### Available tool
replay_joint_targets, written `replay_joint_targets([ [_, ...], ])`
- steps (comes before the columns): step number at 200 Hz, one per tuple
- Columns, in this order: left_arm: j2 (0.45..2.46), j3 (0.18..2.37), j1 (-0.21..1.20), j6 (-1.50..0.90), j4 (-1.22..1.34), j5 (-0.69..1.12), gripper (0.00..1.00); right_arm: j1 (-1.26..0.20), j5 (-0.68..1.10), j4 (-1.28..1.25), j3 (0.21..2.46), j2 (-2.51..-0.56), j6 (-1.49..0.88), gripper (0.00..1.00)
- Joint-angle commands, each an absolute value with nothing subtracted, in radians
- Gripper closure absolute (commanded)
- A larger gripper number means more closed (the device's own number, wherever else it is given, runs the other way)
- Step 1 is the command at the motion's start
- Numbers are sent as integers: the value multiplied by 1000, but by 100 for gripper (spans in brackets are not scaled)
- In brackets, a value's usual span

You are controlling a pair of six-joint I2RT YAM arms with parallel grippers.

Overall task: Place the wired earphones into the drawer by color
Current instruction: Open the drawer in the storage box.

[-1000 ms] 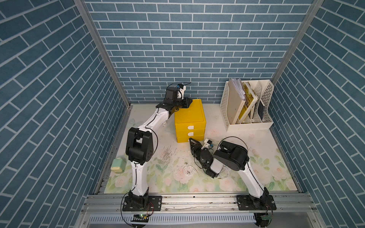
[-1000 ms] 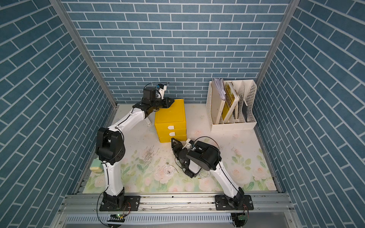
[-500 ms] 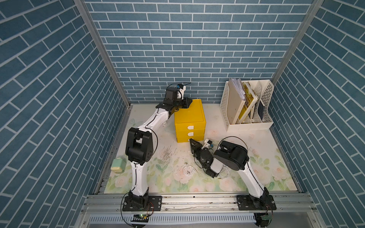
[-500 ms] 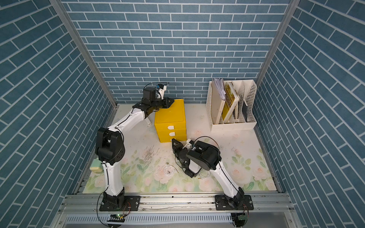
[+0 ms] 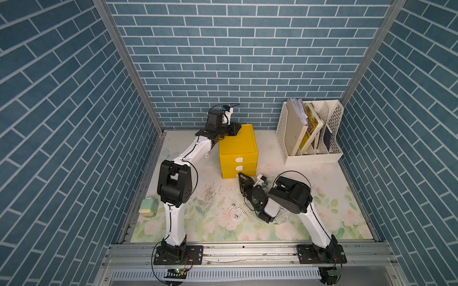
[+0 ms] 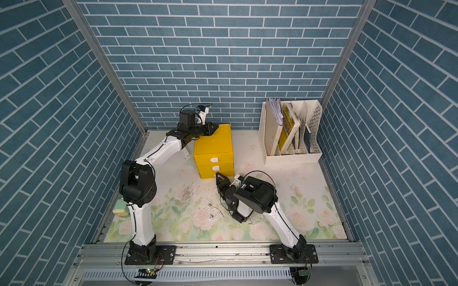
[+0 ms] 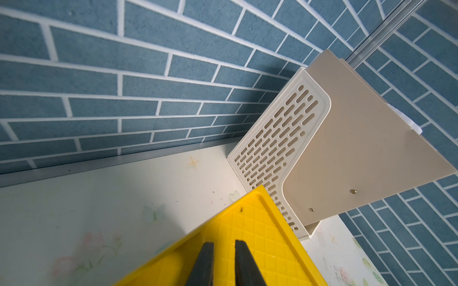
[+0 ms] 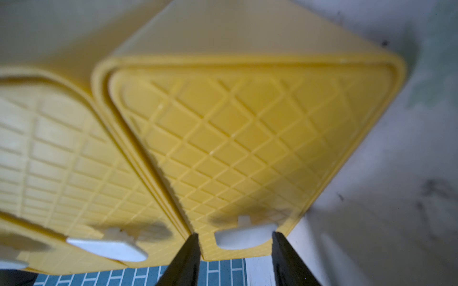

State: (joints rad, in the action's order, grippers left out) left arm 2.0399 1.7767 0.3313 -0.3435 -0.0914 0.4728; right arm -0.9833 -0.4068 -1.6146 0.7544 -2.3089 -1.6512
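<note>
Earphones: on mat, on near side of right claw, nearer that arm. Jaws parted astride handle of unopened bottom drawer. Left claw: narrowly parted, empty, atop cabinet.

No readable text, label or number shows on the yellow drawer or file rack.

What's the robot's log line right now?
left fingers: over yellow drawer unit top | right fingers: open, astride white handle of bottom drawer | white earphones: on mat
</note>
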Motion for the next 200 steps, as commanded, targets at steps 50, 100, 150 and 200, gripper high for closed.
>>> replay_joint_targets([
  [50,2113,1693,307,-360,-310,465,78,-975,-429,-1458,780,-2348,-1638,42],
  [100,2120,1697,307,-359,-311,472,78,-969,-435,-1424,817,-2377,-1644,44],
  [150,2127,1698,305,-356,-312,478,78,-960,-438,-1436,806,-2388,-1655,56],
  [200,2127,1694,305,-354,-314,477,78,-960,-430,-1448,799,-2388,-1664,65],
])
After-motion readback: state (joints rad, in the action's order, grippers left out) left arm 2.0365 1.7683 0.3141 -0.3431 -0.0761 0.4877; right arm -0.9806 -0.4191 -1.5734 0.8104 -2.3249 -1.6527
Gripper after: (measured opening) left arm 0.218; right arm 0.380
